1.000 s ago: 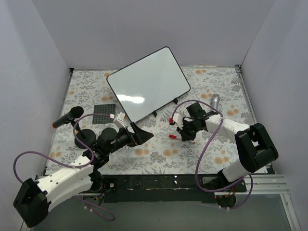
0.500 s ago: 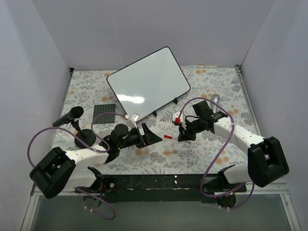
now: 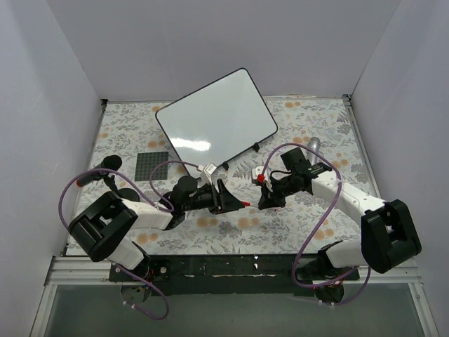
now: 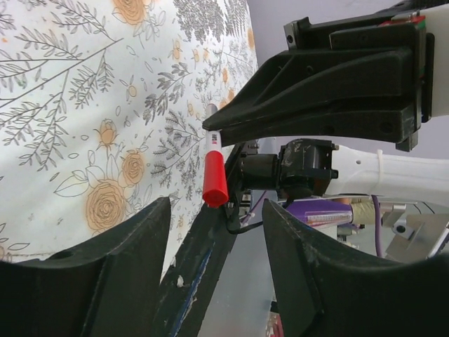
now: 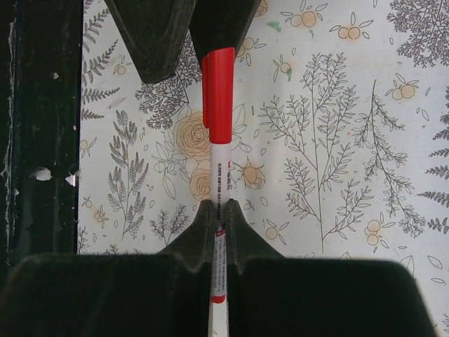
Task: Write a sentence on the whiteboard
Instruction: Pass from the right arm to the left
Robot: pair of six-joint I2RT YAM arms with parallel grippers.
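Observation:
The whiteboard stands tilted at the back of the table, its face blank white; no sentence shows on it. My right gripper is shut on the white barrel of a marker, which lies level above the floral cloth with its red cap pointing left. My left gripper faces it from the left with its jaws apart, one on each side of the cap's end. In the left wrist view a gap shows on both sides of the cap.
A black microphone on a round-footed stand is at the left, beside a dark grey square plate. A silver cylinder lies at the right. The table's black front rail runs just below the grippers.
My left arm has swung right until its jaws reach the marker's cap, and the jaws have narrowed. The right gripper lifted the marker up and moved it sideways, then held still.

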